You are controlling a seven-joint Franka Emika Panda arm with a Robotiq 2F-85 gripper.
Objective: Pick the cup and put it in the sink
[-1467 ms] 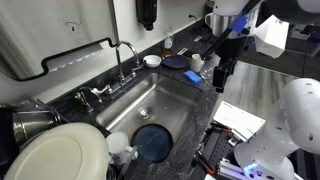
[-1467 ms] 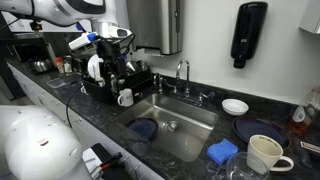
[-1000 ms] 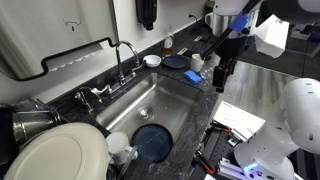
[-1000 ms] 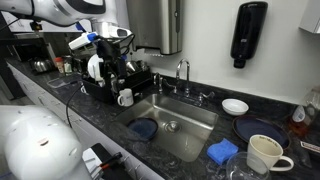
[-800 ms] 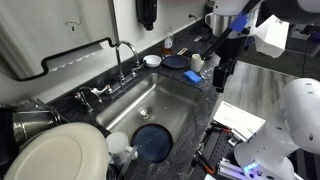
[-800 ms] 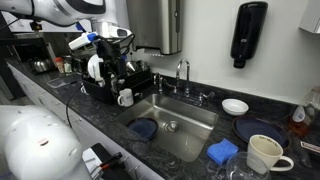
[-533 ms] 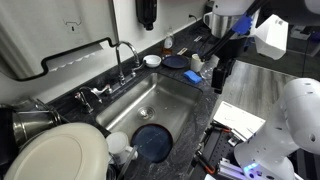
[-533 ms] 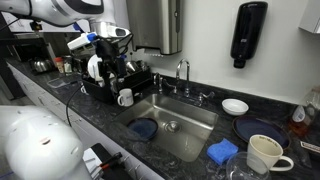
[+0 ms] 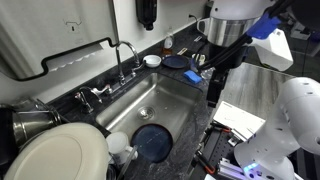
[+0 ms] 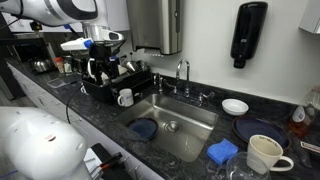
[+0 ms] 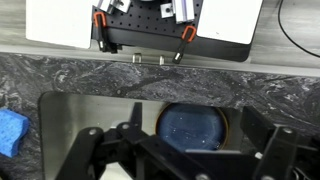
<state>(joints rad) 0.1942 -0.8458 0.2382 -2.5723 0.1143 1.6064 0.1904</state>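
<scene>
Cup (image 10: 125,97) stands on the counter at the far left corner of the sink (image 10: 192,128), not yet picked; gripper (image 9: 213,92) hovers above, fingers apart and empty. Grasp and drop both remain.

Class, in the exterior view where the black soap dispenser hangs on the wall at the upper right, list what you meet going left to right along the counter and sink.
small white mug → blue plate in the sink → faucet → blue sponge → cream cup
</scene>
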